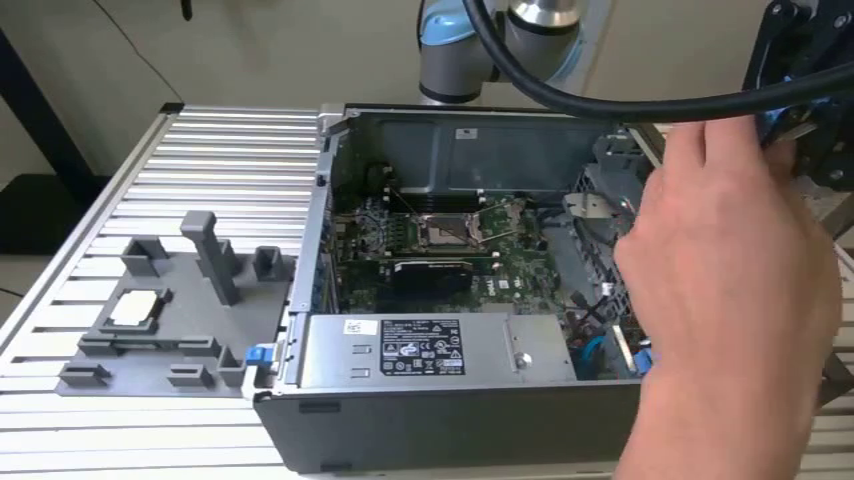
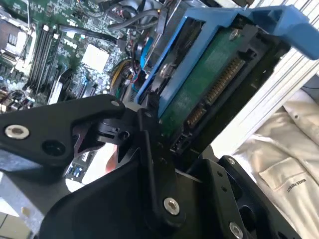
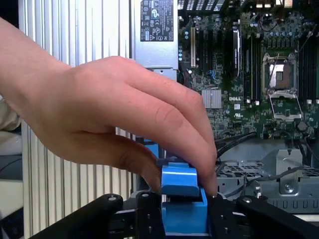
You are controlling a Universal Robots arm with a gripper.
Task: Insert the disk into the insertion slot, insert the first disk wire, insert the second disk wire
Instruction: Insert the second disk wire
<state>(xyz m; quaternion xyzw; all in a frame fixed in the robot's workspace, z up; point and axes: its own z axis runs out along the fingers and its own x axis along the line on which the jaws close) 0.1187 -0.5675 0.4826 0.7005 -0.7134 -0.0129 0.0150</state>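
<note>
The disk (image 2: 209, 84) shows its green circuit-board side, clipped in a bright blue carrier (image 3: 180, 186). My gripper (image 3: 184, 221) is shut on the carrier, one black finger (image 3: 148, 219) on each side of it. A person's hand (image 3: 124, 114) also pinches the carrier's top tab, and the same hand (image 1: 727, 260) covers the case's side at the exterior view's right. The insertion slot's grey perforated metal cage (image 3: 259, 172) lies just beyond the carrier. Black wires (image 3: 239, 142) run over the cage, and a blue cable (image 2: 144, 52) lies beside the disk.
The open computer case (image 1: 441, 420) holds a green motherboard (image 1: 441, 235) and a grey labelled power supply (image 1: 414, 350). A grey fixture plate (image 1: 174, 300) with upright blocks sits on the ribbed aluminium table (image 1: 227, 140) at the exterior view's left. A thick black hose (image 1: 601, 100) arcs overhead.
</note>
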